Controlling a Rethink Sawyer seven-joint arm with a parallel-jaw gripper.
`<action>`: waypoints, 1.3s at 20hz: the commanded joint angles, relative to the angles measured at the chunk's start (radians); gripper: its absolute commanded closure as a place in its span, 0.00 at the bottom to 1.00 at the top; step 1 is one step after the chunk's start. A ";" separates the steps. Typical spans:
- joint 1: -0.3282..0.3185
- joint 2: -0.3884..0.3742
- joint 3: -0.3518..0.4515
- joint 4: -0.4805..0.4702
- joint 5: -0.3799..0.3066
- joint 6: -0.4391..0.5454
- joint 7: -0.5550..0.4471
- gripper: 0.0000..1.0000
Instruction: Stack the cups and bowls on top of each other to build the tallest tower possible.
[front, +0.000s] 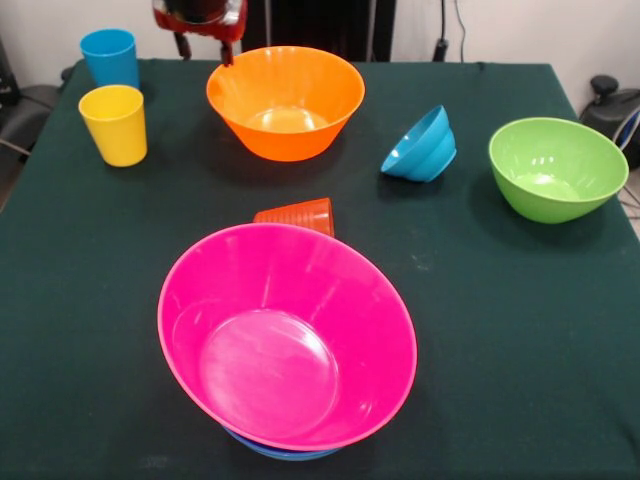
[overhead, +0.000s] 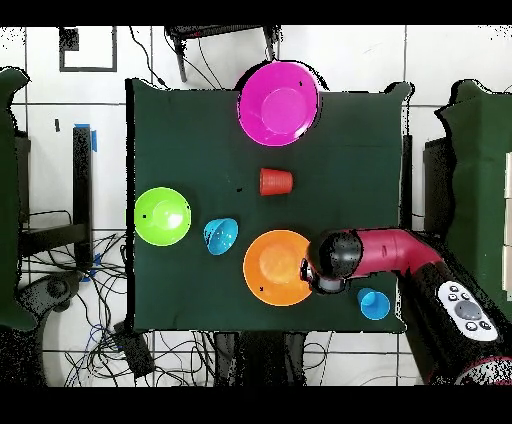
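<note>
Bowls and cups sit scattered on a dark green surface (front: 520, 330). In the front view, a large pink bowl (front: 287, 335) tilts at 6 o'clock, nested on a blue bowl (front: 282, 451) whose rim peeks out beneath. Just behind it, a ribbed orange-red cup (front: 298, 215) lies on its side. A large orange bowl (front: 285, 102) stands upright at 12 o'clock. A small ridged blue bowl (front: 420, 146) tips on its side toward 2 o'clock, with a green bowl (front: 556, 168) upright at 3 o'clock. At 10 o'clock a yellow cup (front: 114, 124) stands near a sky blue cup (front: 109, 58). The red and black claw (front: 199, 20) hangs beside the orange bowl's far rim; it is spread open.
</note>
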 joint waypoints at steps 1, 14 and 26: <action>0.051 0.017 -0.016 0.080 0.016 -0.159 0.103 0.00; 0.076 0.118 -0.082 0.044 -0.008 -0.284 0.107 0.00; 0.069 0.149 -0.100 0.002 -0.001 -0.291 0.050 0.00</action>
